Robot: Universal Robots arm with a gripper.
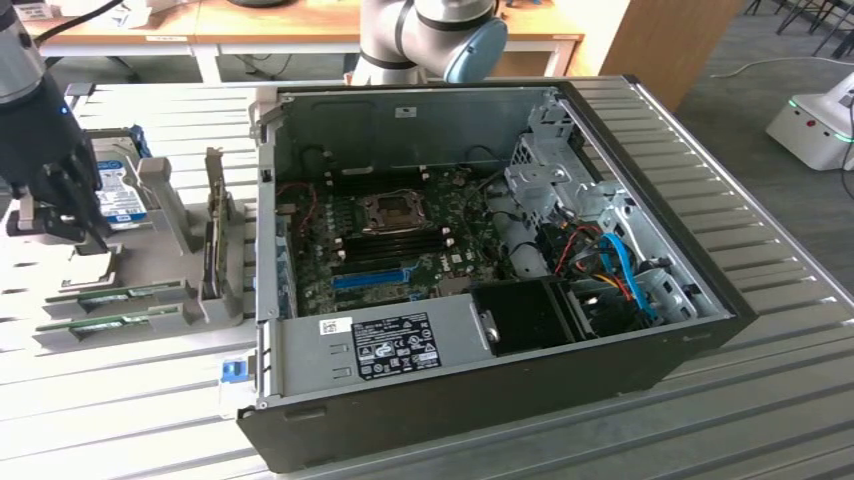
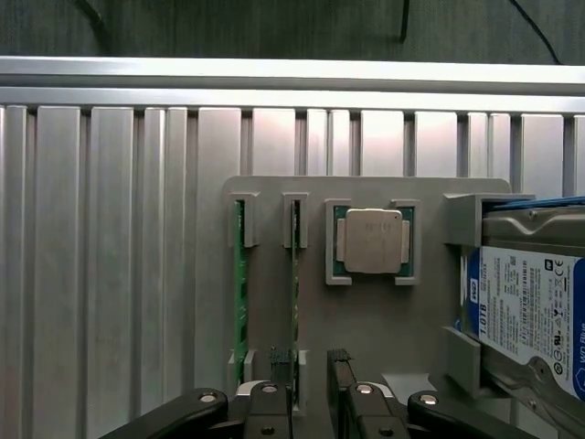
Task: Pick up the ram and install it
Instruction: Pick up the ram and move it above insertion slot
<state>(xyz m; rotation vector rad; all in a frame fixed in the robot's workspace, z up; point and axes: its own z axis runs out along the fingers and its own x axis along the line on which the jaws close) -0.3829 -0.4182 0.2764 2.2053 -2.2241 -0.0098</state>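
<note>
Two thin green sticks stand on edge in slots of a grey holder. The ram is the stick nearer the silver processor chip; the look-alike stick lies one slot further away. My gripper hovers above the holder, open with nothing between its fingers. One fingertip sits over the end of the ram. In the exterior view the gripper hangs at the left over the holder, just above the ram.
A silver hard drive with a blue label rests in the holder beside the chip. The open computer case fills the middle of the ribbed metal table, its motherboard memory slots exposed. An upright grey bracket stands between holder and case.
</note>
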